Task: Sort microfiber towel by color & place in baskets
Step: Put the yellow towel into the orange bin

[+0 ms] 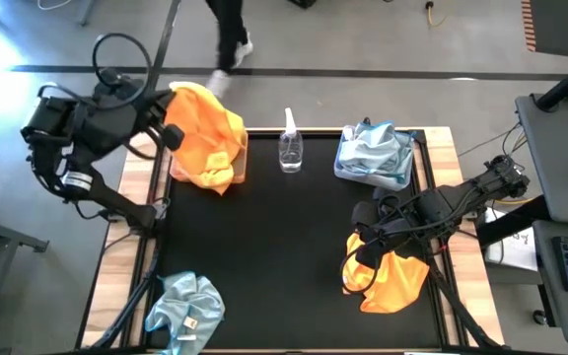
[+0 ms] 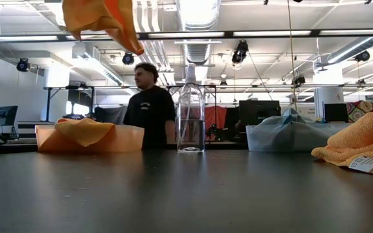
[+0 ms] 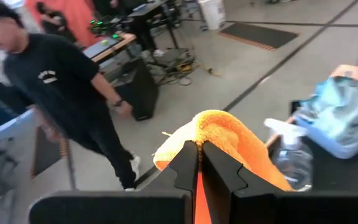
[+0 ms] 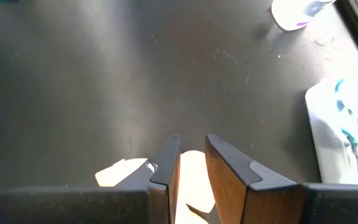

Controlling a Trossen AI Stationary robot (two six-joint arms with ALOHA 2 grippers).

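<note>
My left gripper is at the far left, shut on an orange towel that hangs over the tan basket. Another orange towel lies in that basket. My right gripper is at the near right, nearly shut but empty above a second orange towel. A pale blue towel lies crumpled on the table at the near left. The grey-blue basket at the far right holds pale blue towels. My left gripper pinches a bunched part of the orange towel between its two fingers, coming nearly level from the table's left. The towel drapes over and below the fingertips, and its lower end hangs clear above the tan basket. My right gripper has nothing between its two fingers, slanting down from above. The orange towel below it lies heaped on the table, its white tag down at the front.
A clear spray bottle stands at the far middle between the two baskets. A person walks past beyond the table's far edge. The black mat in the middle is bare.
</note>
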